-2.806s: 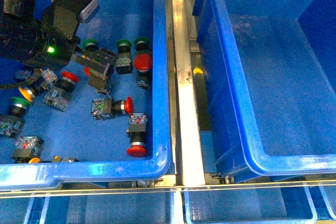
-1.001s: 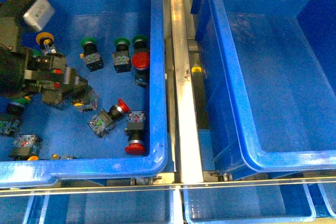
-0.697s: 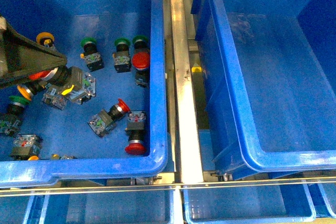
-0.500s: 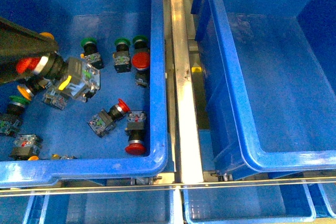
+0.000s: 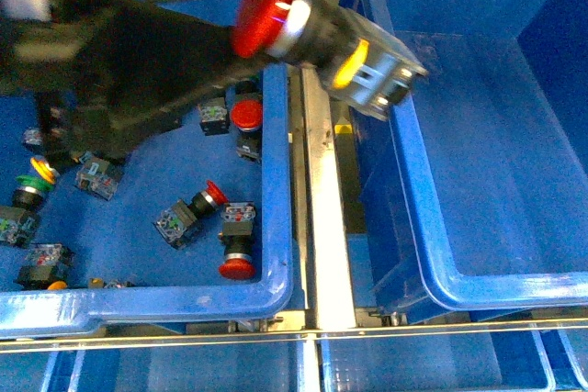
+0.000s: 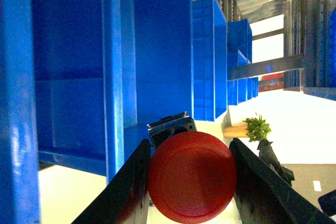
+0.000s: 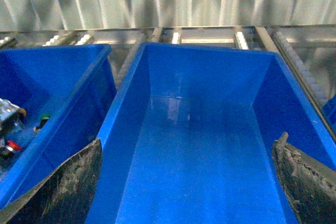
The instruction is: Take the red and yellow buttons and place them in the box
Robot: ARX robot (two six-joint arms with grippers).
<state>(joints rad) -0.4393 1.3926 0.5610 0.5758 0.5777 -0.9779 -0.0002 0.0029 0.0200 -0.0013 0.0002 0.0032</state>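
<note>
One steel rail (image 5: pixel 322 190) (beside box (image 5: pixel 415 199))

The box (image 7: pixel 199 145) lies bare from wall to wall beneath my right claw (image 7: pixel 189 141), whose jaws stand wide apart; nothing blocks a straight drop into it. My left claw (image 5: pixel 280 16), clamped round a red button (image 5: pixel 257 27), hangs high over the metal rail (image 5: pixel 323 190) and the box's near rim. That rim and the wall of the left tote (image 5: pixel 276 181) rise as two ridges flanking the rail. Inside the left tote, loose switches (image 5: pixel 246 121) crowd the wall by the rail, with patches of bare floor between them toward its front.
</note>
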